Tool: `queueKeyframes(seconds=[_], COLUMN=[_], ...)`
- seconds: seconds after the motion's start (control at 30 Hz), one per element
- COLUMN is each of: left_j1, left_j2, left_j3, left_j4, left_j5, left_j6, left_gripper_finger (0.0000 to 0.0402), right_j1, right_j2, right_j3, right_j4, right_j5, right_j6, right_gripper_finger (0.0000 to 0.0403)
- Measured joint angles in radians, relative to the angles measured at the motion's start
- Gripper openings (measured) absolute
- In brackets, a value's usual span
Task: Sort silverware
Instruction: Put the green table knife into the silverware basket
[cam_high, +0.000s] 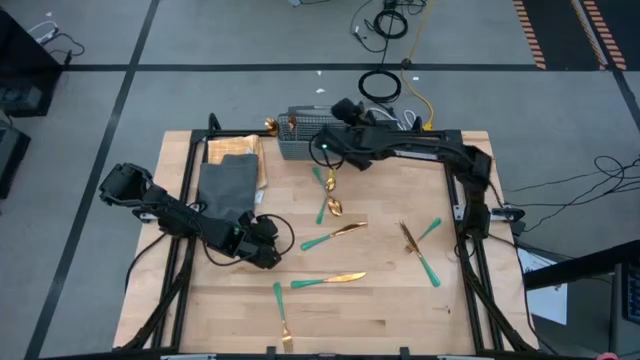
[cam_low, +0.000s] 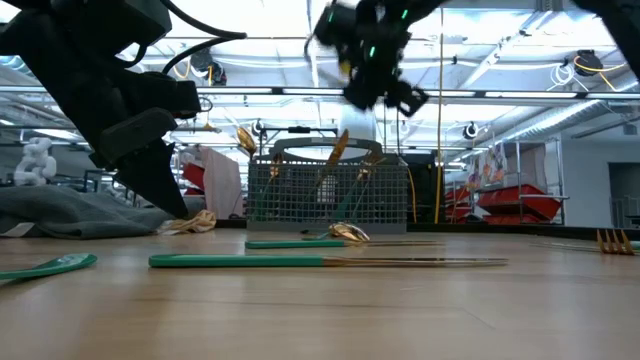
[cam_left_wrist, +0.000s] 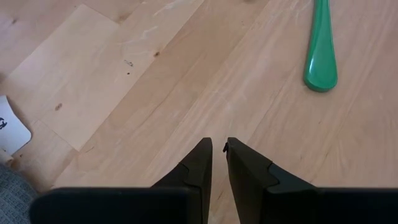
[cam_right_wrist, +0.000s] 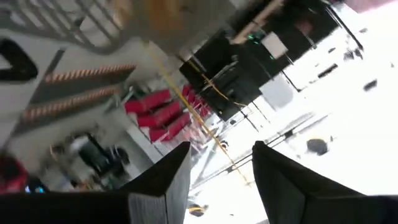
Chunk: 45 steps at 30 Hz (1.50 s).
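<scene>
In the high view the right gripper (cam_high: 322, 150) hung at upper centre of the frame, just over the near edge of the grey mesh basket (cam_high: 297, 147) at the table's far edge; in its wrist view its two dark fingers (cam_right_wrist: 168, 180) stood clearly apart with nothing between them. In the low view that gripper (cam_low: 385, 95) sat high at upper centre, above the basket (cam_low: 330, 195), where a few gold-headed pieces (cam_low: 335, 155) stood tilted inside. The left gripper (cam_high: 268, 252) rested low on the wooden table (cam_high: 400, 300) at centre left, beside the dark grey cloth (cam_high: 226, 188); its wrist view showed its fingertips (cam_left_wrist: 198, 163) almost together, a thin gap between them, holding nothing, over bare wood. The rest of the silverware lay loose on the table: two spoons (cam_high: 331, 195) just below the basket, a knife (cam_high: 335, 234) at centre, another knife (cam_high: 328, 280) lower, a fork (cam_high: 282, 318) near the bottom edge, and two crossed pieces (cam_high: 418, 245) at centre right.
</scene>
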Motion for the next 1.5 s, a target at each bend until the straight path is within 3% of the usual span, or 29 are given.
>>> queueKeyframes(seconds=[0.27, 0.4, 0.47, 0.6, 0.67, 0.83, 0.93, 1.07, 1.23, 1.5], left_j1=[0.000, 0.000, -0.002, -0.017, -0.021, -0.031, -0.043, -0.058, -0.073, -0.084], left_j2=[0.000, 0.000, 0.000, 0.000, 0.000, 0.000, 0.000, 0.000, 0.000, 0.000], left_j3=[0.000, 0.000, 0.000, 0.000, 0.000, 0.000, 0.000, 0.000, 0.000, 0.000], left_j4=[0.004, 0.004, 0.004, 0.011, 0.023, 0.029, 0.044, 0.052, 0.050, 0.055], left_j5=[0.000, 0.019, 0.032, 0.035, 0.036, 0.037, 0.038, 0.038, 0.038, 0.038], left_j6=[-0.004, -0.021, -0.036, -0.036, -0.035, -0.035, -0.035, -0.030, -0.027, -0.034], left_gripper_finger=[0.0058, 0.0058, 0.0058, 0.0058, 0.0058, 0.0058, 0.0058, 0.0058, 0.0058, 0.0058], right_j1=[0.105, 0.190, 0.240, 0.296, 0.318, 0.407, 0.453, 0.537, 0.650, 0.747], right_j2=[-0.162, -0.197, -0.215, -0.239, -0.239, -0.284, -0.298, -0.355, -0.394, -0.457], right_j3=[0.001, 0.001, 0.001, 0.001, -0.002, -0.092, -0.206, -0.402, -0.584, -0.782], right_j4=[-0.006, -0.126, -0.282, -0.633, -0.771, -0.716, -0.760, -0.687, -0.610, -0.270], right_j5=[0.000, -0.024, -0.148, -0.640, -0.799, -0.948, -0.955, -1.161, -1.340, -1.422], right_j6=[0.586, 0.897, 1.111, 1.658, 1.838, 1.949, 2.101, 2.258, 2.430, 2.564], right_gripper_finger=[0.0160, 0.0160, 0.0160, 0.0156, 0.0153, 0.0151, 0.0151, 0.0151, 0.0151, 0.0151])
